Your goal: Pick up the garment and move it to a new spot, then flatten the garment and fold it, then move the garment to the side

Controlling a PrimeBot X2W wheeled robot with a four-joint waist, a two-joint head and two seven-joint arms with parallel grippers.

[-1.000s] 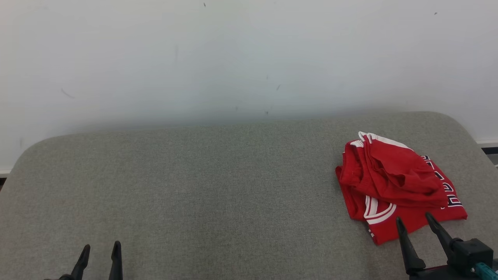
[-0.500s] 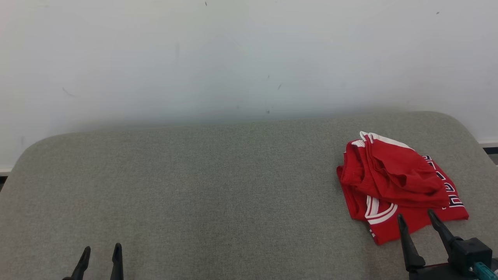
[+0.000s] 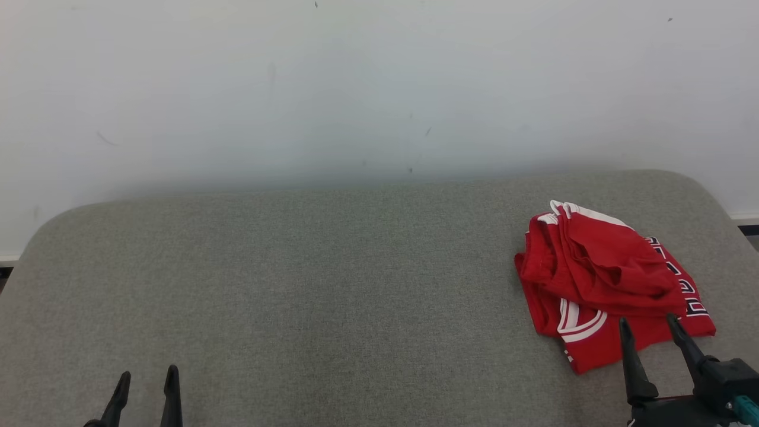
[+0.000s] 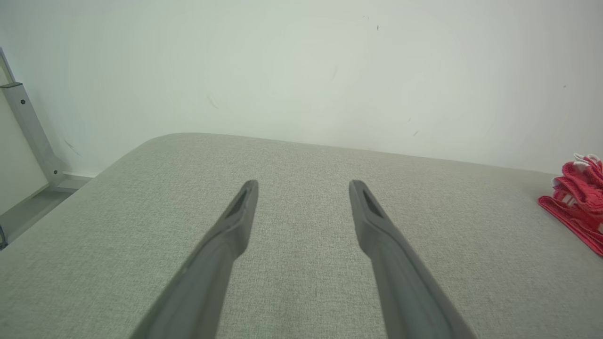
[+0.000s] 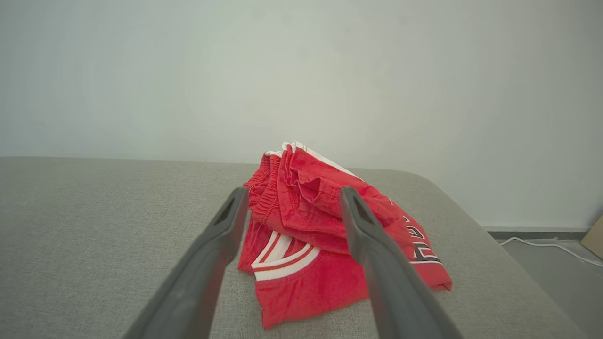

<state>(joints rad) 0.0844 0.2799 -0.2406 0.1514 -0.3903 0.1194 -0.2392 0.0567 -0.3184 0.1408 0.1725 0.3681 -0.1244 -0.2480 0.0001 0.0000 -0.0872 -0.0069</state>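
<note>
A red garment with white trim and dark lettering lies crumpled in a heap at the right end of the grey padded table. My right gripper is open just in front of its near edge, fingers pointing at it, nothing between them. The right wrist view shows the garment straight ahead between my spread fingers. My left gripper stands open at the lower left over bare fabric, far from the garment. In the left wrist view the garment peeks in at the right edge beyond my open left gripper.
A white wall rises behind the table's far edge. The table's right end is rounded, with floor and a white cable beyond it. A grey metal frame stands off the left end.
My right gripper has shifted slightly right and up, still open. The left gripper has barely moved. The garment lies where it was.
</note>
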